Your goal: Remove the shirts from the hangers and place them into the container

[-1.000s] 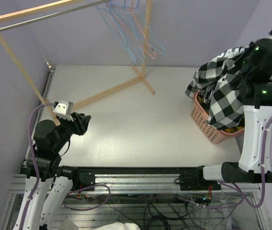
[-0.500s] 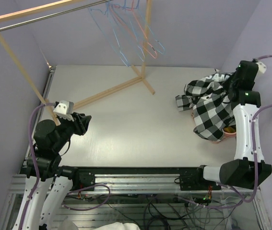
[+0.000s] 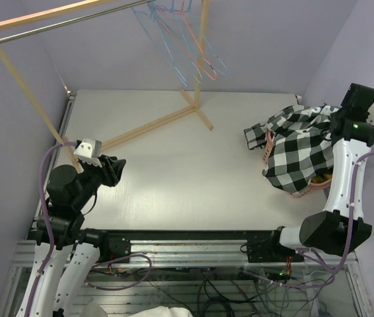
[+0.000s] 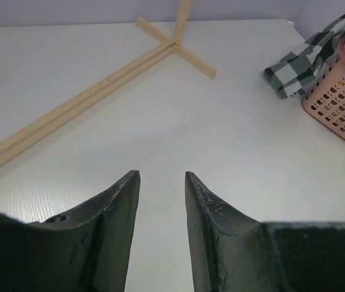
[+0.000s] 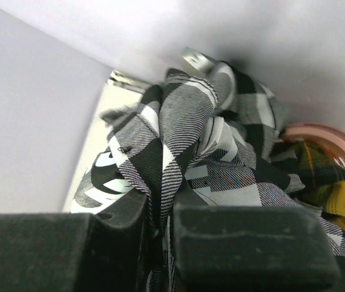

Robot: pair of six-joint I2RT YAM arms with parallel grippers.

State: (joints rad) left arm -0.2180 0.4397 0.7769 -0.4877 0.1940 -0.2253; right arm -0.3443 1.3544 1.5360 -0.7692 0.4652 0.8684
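Note:
A black-and-white checked shirt [image 3: 299,148] hangs draped over the pink container [image 3: 266,150] at the table's right edge, one sleeve spilling off its left side. In the right wrist view my right gripper [image 5: 160,204] is shut on a fold of the shirt [image 5: 178,121], just above the container's rim [image 5: 324,131]. Light blue and pink hangers [image 3: 183,39] hang bare on the rack's rail at the back. My left gripper [image 3: 111,173] hovers over the near left of the table, open with nothing between its fingers [image 4: 196,201].
The wooden rack's foot [image 3: 154,125] runs diagonally across the back left of the table, also seen as the rack's foot [image 4: 99,91] in the left wrist view. Yellow checked cloth [image 5: 330,176] lies inside the container. Purple walls close in on the right and back.
My right arm has come down from high above the container, lowering the shirt over it, then shifted right. The hangers sway a little. The left arm has not moved.

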